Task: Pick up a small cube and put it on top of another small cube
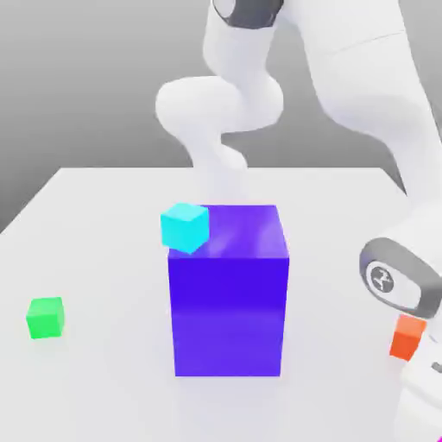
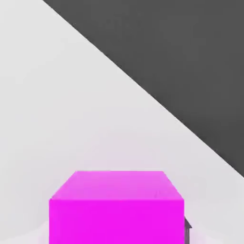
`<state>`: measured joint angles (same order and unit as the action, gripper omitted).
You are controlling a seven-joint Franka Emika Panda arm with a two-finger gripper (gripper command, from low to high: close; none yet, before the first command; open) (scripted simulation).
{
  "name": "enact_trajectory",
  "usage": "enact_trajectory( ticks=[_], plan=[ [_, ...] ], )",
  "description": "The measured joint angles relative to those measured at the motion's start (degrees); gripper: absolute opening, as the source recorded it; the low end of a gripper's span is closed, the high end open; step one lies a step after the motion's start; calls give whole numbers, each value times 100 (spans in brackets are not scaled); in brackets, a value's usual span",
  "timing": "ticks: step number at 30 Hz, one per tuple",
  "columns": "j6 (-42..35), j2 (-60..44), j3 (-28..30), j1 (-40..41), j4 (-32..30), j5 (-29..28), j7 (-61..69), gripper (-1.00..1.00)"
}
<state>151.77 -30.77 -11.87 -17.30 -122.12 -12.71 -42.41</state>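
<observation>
Magenta cube [image 2: 116,207] sits right under the hand camera on the white table [image 2: 71,119], a dark fingertip [image 2: 187,226] against its side; can't tell if the gripper has clamped it. Green cube [image 1: 45,318] sits well apart at the exterior view's left, past the big blue block [image 1: 229,293] with a cyan cube [image 1: 185,227] at its top corner; orange cube [image 1: 407,337] near the arm.

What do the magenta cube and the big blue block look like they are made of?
Magenta cube: flat, uniform colour with only a faint sheen, like smooth plastic, though a render leaves that open. Blue block: glossy finish, with a pale reflection across its top face; plastic or lacquer, cannot tell which.
</observation>
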Motion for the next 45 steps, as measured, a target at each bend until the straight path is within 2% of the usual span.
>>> enact_trajectory(
  ticks=[2, 4, 13, 20, 27, 30, 34, 35, 41, 45],
  plan=[
    [-274, 381, -91, 93, -103, 151, 89, -100],
    [-315, 647, 104, 336, -307, 311, -58, -100],
    [-188, 1558, 1326, 1459, -1296, 868, -1045, -100],
    [-85, 2296, 2488, 2384, -2135, 1119, -2089, -100],
    [14, 3115, 3455, 4012, -3009, 1064, -3430, -100],
    [246, 3104, 3564, 4432, -3230, 1234, -3647, -100],
    [950, 2331, 3092, 4591, -3217, 2035, -3125, -100],
    [1095, 2164, 2974, 4665, -3205, 2219, -2993, 100],
    [1165, 2080, 2914, 4704, -3199, 2312, -2926, 100],
    [664, 2663, 3164, 4598, -3241, 1690, -3376, 100]
  ],
)
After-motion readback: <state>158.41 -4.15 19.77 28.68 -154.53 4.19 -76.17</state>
